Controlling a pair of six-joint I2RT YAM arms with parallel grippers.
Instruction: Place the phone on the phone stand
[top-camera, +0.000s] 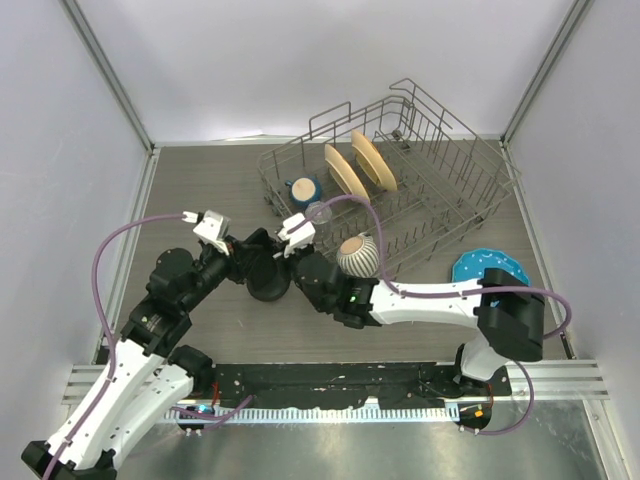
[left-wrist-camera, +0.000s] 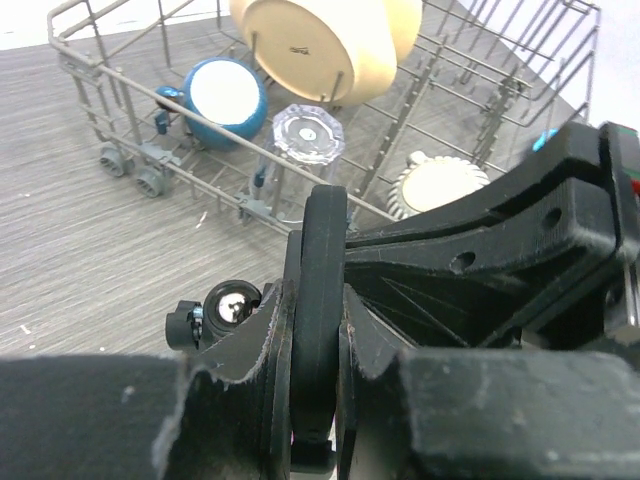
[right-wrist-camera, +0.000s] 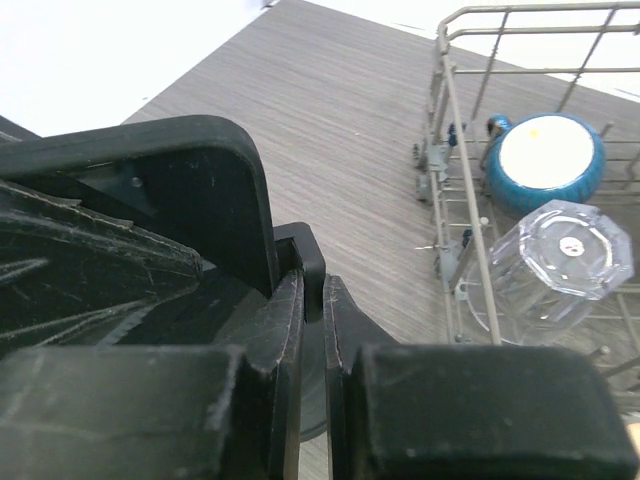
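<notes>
The black phone stand (top-camera: 268, 287) stands on its round disc base at the table's middle, with both grippers meeting over it. My left gripper (top-camera: 246, 260) is shut on the phone (left-wrist-camera: 322, 230), a black slab seen edge-on and upright; the stand's shiny ball joint (left-wrist-camera: 232, 304) shows beside it. In the right wrist view the phone (right-wrist-camera: 185, 190) is the flat panel with a rounded corner. My right gripper (top-camera: 284, 258) is shut on the stand's hooked holder lip (right-wrist-camera: 306, 256), with the disc base (right-wrist-camera: 314, 405) below the jaws. The phone's lower edge is hidden.
A wire dish rack (top-camera: 440, 190) stands right behind the stand, holding cream plates (top-camera: 358, 165), a blue mug (top-camera: 303, 188), a clear glass (top-camera: 318, 212) and a ribbed bowl (top-camera: 357, 255). A blue scalloped plate (top-camera: 488, 267) lies at the right.
</notes>
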